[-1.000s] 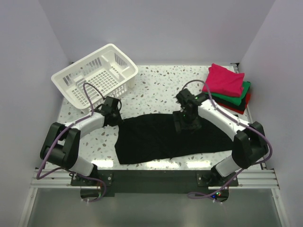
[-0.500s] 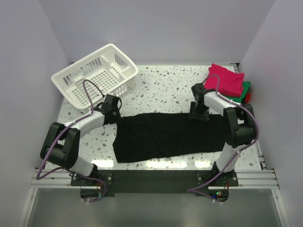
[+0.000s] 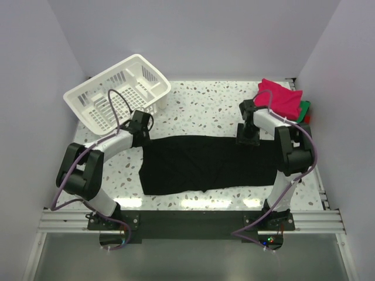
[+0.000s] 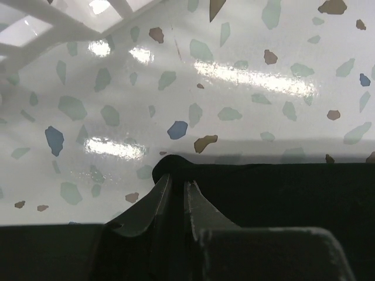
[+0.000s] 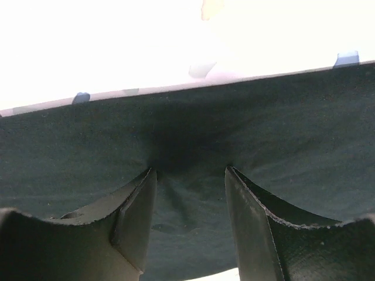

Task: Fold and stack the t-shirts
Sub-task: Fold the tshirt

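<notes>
From above, the black shirt [image 3: 208, 164] lies spread flat across the middle of the speckled desk [image 3: 199, 105], long side running left to right. The left tool [image 3: 142, 137] sits at its far left corner and the right tool [image 3: 248, 139] at its far edge towards the right. At the desk's far right stands a folded pile, well apart from the black shirt. The pink shirt [image 3: 280, 98] is on top, with the green shirt [image 3: 303, 110] and a sliver of the red shirt [image 3: 307, 120] beneath. A white basket [image 3: 117, 92] stands tilted at the far left.

The left wrist view shows the left tool [image 4: 176, 178] almost closed, its fingers [image 4: 146, 205] pinching a small peak of the black shirt [image 4: 281, 187] at its edge. Desk [image 4: 234, 70] lies beyond, with the basket [image 4: 35, 17] in the corner.

The right wrist view shows the right tool [image 5: 190, 171] about half open. Its fingers [image 5: 132, 216] are set down on the black shirt [image 5: 293, 129] just inside the far edge. Cloth lies in the gap between them, not pinched.
</notes>
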Available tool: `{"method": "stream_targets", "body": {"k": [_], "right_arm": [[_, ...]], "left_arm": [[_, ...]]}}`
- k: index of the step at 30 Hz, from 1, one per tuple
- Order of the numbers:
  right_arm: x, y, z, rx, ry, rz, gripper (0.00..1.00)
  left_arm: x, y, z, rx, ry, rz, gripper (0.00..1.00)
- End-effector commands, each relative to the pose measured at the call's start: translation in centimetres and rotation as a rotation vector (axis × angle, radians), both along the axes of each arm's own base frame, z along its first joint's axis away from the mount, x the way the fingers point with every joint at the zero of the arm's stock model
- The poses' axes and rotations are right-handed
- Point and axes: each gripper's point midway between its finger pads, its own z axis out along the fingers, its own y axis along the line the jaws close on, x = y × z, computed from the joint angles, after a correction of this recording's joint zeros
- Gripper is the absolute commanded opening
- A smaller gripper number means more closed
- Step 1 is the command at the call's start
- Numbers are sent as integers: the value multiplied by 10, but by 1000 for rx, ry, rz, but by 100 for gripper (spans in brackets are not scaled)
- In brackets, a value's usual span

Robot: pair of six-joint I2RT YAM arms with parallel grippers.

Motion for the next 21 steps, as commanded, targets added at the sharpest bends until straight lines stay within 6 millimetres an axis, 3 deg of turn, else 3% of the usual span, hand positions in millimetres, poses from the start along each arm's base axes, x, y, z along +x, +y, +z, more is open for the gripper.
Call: {"method": "stream_targets", "body": {"k": [1, 7, 11, 13, 14, 19, 21], "right_arm": [[15, -33, -16, -128, -8, -16, 54], [22, -24, -8, -68, -18, 17, 54], [30, -6, 14, 26, -75, 59, 57], [25, -1, 23, 60, -84, 76, 58], [24, 7, 37, 97, -114, 97, 59], [-5, 30, 55, 196, -116, 154, 60], [-20, 50, 59, 266, -114, 191, 58]], "left_arm": [[20, 15, 17, 87, -54, 29, 0], [34, 11, 26, 88, -64, 21, 0], [41, -6, 40, 26, -98, -15, 27], [41, -15, 49, 0, -119, -32, 36], [41, -18, 52, -10, -124, -37, 41], [29, -38, 66, -60, -146, -51, 55], [21, -45, 69, -73, -146, -57, 59]]}}
